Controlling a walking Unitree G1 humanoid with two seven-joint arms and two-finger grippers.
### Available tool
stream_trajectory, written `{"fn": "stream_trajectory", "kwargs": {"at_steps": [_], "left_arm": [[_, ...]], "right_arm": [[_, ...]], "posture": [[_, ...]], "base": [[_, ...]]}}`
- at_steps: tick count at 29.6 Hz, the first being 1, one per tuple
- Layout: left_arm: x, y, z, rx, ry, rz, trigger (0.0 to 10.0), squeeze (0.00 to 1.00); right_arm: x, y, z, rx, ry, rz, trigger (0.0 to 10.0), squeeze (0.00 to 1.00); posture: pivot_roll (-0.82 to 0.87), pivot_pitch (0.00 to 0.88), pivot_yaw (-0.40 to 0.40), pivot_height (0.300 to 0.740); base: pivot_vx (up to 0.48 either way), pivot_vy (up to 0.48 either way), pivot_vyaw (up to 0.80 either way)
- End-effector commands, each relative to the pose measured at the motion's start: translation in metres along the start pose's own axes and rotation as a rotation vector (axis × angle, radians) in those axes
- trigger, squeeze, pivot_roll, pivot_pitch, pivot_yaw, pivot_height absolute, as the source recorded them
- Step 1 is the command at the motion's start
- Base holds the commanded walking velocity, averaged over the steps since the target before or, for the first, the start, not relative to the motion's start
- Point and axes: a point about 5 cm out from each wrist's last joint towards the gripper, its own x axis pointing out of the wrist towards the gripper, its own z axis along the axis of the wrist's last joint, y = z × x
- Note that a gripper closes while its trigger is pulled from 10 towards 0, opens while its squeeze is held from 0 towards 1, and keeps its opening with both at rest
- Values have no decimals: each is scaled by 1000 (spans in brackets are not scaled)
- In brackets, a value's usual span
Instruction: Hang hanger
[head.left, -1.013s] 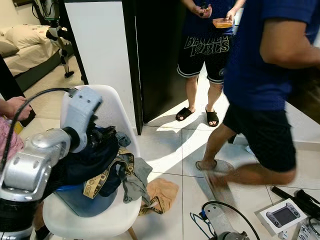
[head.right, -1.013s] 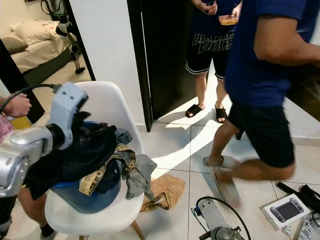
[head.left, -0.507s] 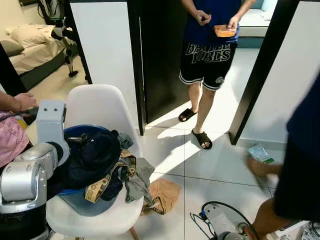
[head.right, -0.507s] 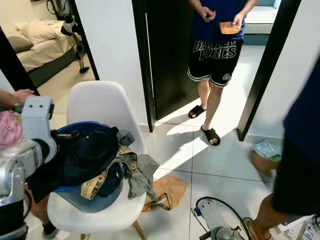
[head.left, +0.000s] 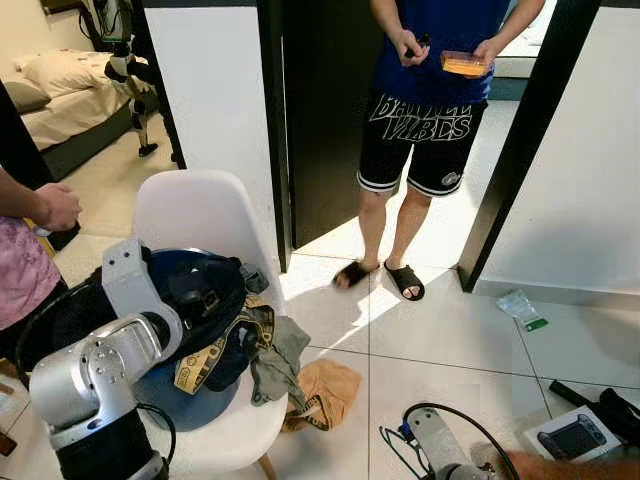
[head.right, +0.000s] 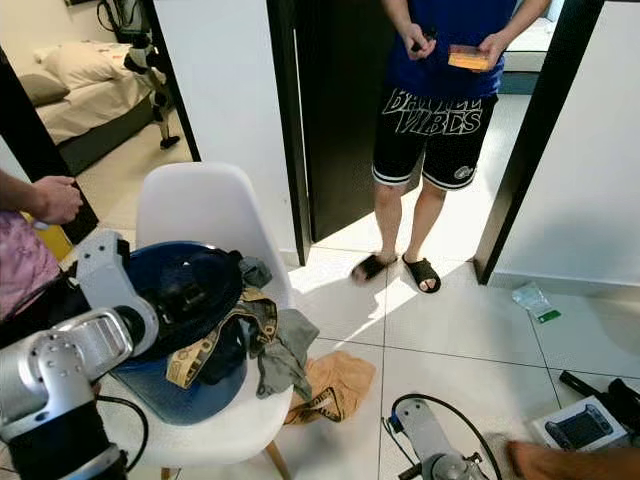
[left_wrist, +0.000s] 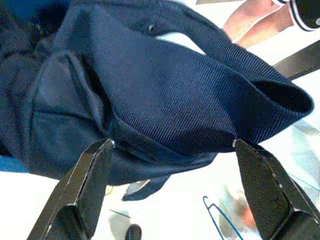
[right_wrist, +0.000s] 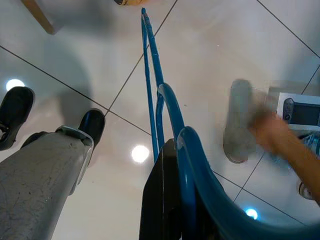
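Observation:
A thin blue hanger is clamped in my right gripper, which is shut on it low over the tiled floor; the right arm's elbow shows at the bottom of the left eye view. My left arm reaches into a pile of clothes on a white chair. The left gripper is open, one black finger on each side of a fold of a navy garment, not closed on it.
A person stands in the dark doorway ahead. Another person's hand is at the left by the chair, and a bare leg shows low at the right. An orange cloth and a boxed handheld console lie on the floor.
The person in blue who crossed on the right has mostly gone from view. My left arm has dropped, its wrist sinking from above the pile down into the clothes. The camera has shifted a little.

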Motion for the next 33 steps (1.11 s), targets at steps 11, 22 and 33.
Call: {"fn": "stream_trajectory", "kwargs": {"at_steps": [11, 22, 33], "left_arm": [[1, 21, -13, -34, 33, 116, 0, 0], [-1, 31, 22, 119, -130, 170, 0, 0], [-19, -4, 81, 345, -384, -51, 0, 0]], "right_arm": [[0, 1, 0, 5, -3, 5, 10000, 0], [0, 1, 1, 7, -6, 4, 10000, 0], [0, 1, 1, 1, -7, 5, 10000, 0]], "posture": [[18, 11, 10, 740], [21, 9, 8, 740], [25, 0, 11, 740]], "base": [[0, 0, 0], [0, 0, 0], [0, 0, 0]]}}
